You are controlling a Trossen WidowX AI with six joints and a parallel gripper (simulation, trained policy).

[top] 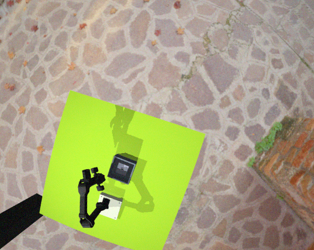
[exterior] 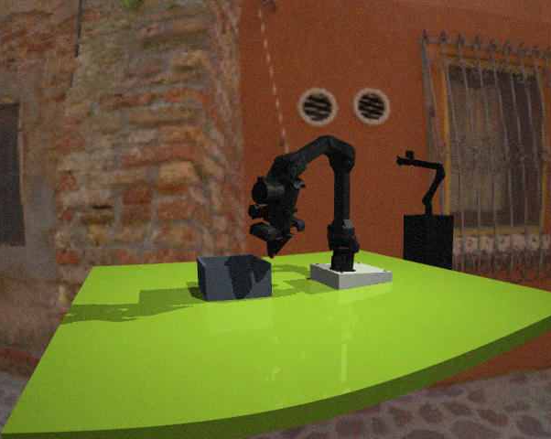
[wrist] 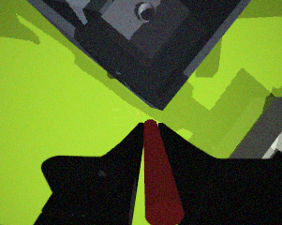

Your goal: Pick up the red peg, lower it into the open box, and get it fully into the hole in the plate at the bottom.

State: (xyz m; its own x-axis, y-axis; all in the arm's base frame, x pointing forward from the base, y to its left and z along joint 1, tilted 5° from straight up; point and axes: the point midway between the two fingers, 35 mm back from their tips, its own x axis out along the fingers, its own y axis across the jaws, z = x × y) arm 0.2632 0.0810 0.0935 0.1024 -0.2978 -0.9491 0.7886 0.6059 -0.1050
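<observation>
The red peg (wrist: pixel 161 187) is between the fingers of my gripper (wrist: pixel 150 127) (exterior: pixel 272 255), which is shut on it. In the exterior view only a speck of red shows at the fingertips. They are raised above the table, beside the box's right corner, near rim height. The dark grey open box (top: pixel 120 179) (exterior: pixel 214 283) (wrist: pixel 197 63) stands on the table, and the peg is outside it. The grey plate (wrist: pixel 123 20) (top: pixel 123 166) lies at its bottom, with a round hole (wrist: pixel 145 12) in it. The peg is hidden in the top view.
The lime green table (top: pixel 79 121) (exterior: pixel 313 358) carries the box and the arm's white base block (top: pixel 113 212) (exterior: pixel 363 279), which stands close to the box. Shadows of the arm fall across the table. A black pedestal (exterior: pixel 426 240) stands beyond the table.
</observation>
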